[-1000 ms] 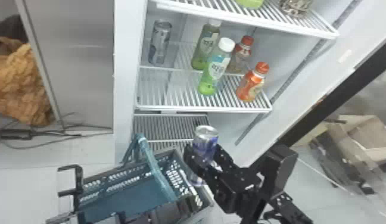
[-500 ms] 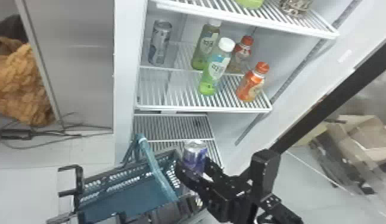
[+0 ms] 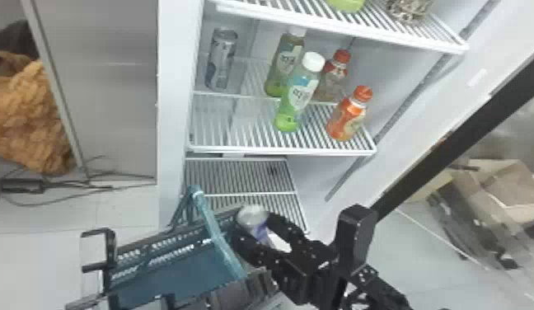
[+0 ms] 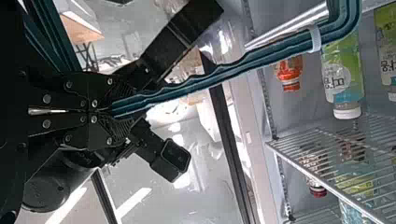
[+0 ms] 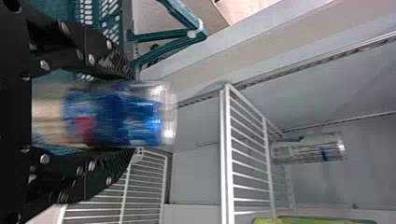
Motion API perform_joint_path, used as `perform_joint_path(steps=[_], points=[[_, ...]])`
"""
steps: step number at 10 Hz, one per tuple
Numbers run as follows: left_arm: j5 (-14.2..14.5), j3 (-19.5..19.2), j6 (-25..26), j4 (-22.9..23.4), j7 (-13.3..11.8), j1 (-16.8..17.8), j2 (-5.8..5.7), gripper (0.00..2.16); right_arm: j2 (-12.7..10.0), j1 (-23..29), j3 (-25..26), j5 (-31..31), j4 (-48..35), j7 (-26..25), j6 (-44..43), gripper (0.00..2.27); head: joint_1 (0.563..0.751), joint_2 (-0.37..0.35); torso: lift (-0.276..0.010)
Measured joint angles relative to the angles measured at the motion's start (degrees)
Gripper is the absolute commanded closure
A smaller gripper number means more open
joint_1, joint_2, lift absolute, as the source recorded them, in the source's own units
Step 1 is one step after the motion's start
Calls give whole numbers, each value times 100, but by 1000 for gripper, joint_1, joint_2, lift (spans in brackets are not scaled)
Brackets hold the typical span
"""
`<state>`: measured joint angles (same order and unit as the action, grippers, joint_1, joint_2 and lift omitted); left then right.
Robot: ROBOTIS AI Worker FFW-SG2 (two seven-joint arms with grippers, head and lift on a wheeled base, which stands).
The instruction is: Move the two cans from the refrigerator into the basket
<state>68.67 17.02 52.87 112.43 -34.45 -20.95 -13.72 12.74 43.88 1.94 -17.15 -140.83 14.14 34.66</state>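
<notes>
My right gripper [image 3: 254, 224] is opening around a blue-and-silver can [image 3: 252, 215], held near the right back corner of the teal basket [image 3: 134, 247]. In the right wrist view the right gripper [image 5: 130, 114] has the blurred blue can [image 5: 116, 114] between its fingers. Where the basket handle [image 3: 218, 235] ends low in the head view, my left gripper [image 3: 247, 284] is partly visible; in the left wrist view the left gripper [image 4: 122, 108] is closed on the handle [image 4: 210, 77]. A silver can [image 3: 222, 59] stands at the left of the refrigerator shelf, also lying sideways in the right wrist view [image 5: 310, 148].
Green bottles [image 3: 299, 95] and orange-capped bottles [image 3: 347, 115] stand on the middle shelf [image 3: 278, 150]. A lower rack [image 3: 237, 175] lies beneath. The black-edged door [image 3: 464, 136] stands at the right, and cables [image 3: 64, 189] lie on the floor at the left.
My right gripper has moved left and downward with the blue can, from the right of the basket to its back right corner. The handle and the silver can have stayed put.
</notes>
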Motion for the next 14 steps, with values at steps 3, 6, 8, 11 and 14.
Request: perform_joint_path(steps=[3,6,8,11,14], points=[[-7,0,0,-1,-1,0,1,1204,-8,44,1,42,48,63,-650,352,695,-350,-276],[-11,-11,0,-1,0,-13,1,1204,-10,124,1,58,55,54,-1376,349,695,-350,-276],[-11,-12,0,-1,0,-14,1,1204,-15,138,0,101,30,51,-1667,318,695,-350,-276],[-11,-12,-14,-1,0,-14,1,1204,3,132,-37,215,-84,-185,-2022,188,695,-350,-276],[10,-11,-30,-1,0,-14,-5,1204,38,-337,-88,218,281,-220,-2421,182,695,-350,-276]])
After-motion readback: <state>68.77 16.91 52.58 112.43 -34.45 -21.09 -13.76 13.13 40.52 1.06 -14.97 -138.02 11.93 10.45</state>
